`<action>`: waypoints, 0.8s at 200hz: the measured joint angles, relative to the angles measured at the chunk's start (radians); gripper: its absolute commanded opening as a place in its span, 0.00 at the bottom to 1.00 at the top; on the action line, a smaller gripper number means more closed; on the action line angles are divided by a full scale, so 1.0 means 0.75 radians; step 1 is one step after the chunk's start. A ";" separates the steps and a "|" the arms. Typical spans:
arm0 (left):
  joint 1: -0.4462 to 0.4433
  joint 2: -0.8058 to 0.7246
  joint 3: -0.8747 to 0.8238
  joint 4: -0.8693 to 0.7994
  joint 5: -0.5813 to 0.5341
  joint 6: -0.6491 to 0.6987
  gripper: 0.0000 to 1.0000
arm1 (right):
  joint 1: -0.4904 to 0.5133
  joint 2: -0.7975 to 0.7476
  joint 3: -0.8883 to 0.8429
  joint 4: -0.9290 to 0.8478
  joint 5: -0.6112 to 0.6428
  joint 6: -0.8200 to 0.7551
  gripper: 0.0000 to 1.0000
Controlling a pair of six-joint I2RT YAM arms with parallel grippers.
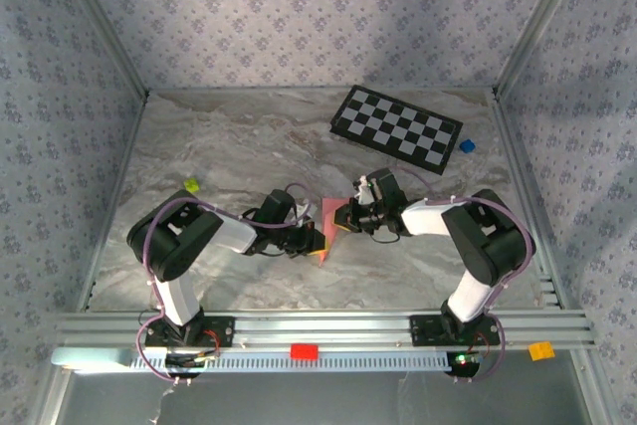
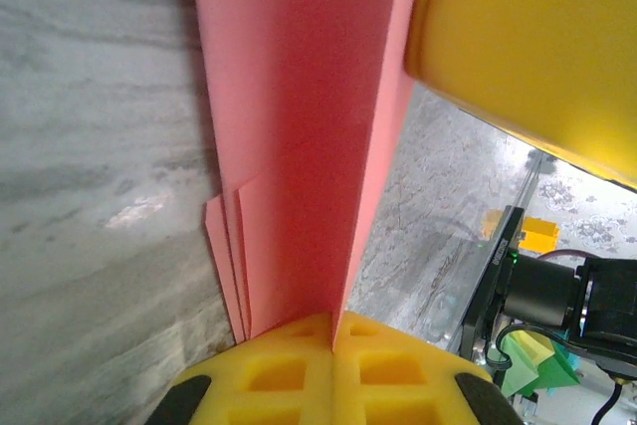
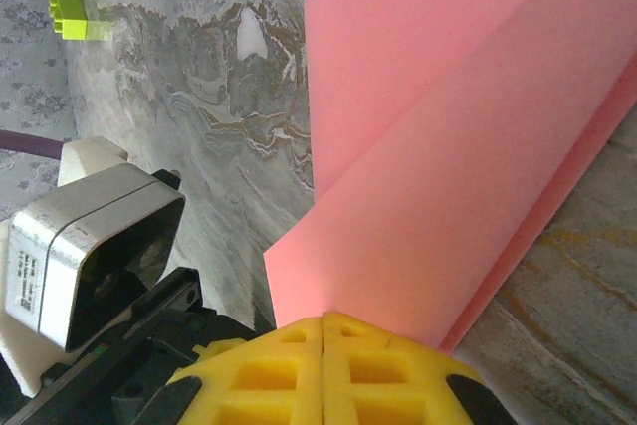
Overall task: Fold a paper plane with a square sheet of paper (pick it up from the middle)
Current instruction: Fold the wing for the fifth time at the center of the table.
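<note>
Folded pink paper pinched from opposite sides by the left gripper and right gripper, jaws pressed together.

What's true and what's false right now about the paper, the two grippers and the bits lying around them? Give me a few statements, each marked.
1. The left gripper and right gripper are both shut on the pink paper. True.
2. The pink paper lies flat and unfolded. False: it is folded into layers, pinched between the two grippers.
3. The checkerboard lies at the far right of the table, apart from the paper. True.
4. The blue block sits on the checkerboard. False: it rests on the table beside the board's right end.
5. The green block lies on the table's left side. True.
</note>
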 measured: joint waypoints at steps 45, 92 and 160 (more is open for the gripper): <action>0.016 0.018 0.000 0.022 0.037 -0.021 0.00 | -0.001 0.030 0.021 0.005 -0.010 0.000 0.07; 0.025 0.027 0.000 0.034 0.061 -0.022 0.00 | -0.001 0.062 0.034 0.010 -0.014 -0.001 0.07; 0.027 0.028 -0.004 0.039 0.065 -0.019 0.09 | -0.009 0.129 0.040 0.032 -0.039 0.001 0.07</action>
